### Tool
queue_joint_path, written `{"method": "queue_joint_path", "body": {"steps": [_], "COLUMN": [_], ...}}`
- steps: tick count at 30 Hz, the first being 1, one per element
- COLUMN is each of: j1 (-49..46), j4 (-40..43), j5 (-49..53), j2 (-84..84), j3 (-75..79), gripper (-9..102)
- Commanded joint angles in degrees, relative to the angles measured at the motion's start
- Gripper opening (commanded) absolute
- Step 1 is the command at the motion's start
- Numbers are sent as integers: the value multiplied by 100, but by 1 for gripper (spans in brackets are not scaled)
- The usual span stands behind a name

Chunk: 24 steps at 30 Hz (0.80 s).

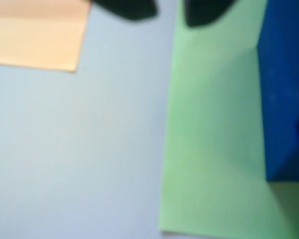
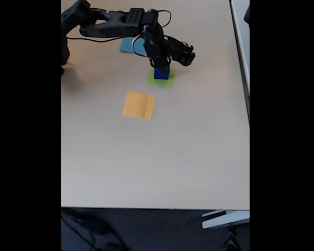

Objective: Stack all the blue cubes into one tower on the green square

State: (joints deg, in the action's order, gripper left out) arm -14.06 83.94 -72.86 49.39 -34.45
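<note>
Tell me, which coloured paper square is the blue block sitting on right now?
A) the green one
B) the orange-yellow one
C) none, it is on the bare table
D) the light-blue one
A: in the fixed view the blue cube stands on the green square, under the end effector.
</note>
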Motion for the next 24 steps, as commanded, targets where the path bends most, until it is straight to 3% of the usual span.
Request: {"method": "queue_joint_path", "body": {"steps": [1,24], "j1": [-18,44], "j4": [-97,-62], "j5": [-18,-35], "j2": [79,26], "j3": [387,501], "gripper": [0,0]}}
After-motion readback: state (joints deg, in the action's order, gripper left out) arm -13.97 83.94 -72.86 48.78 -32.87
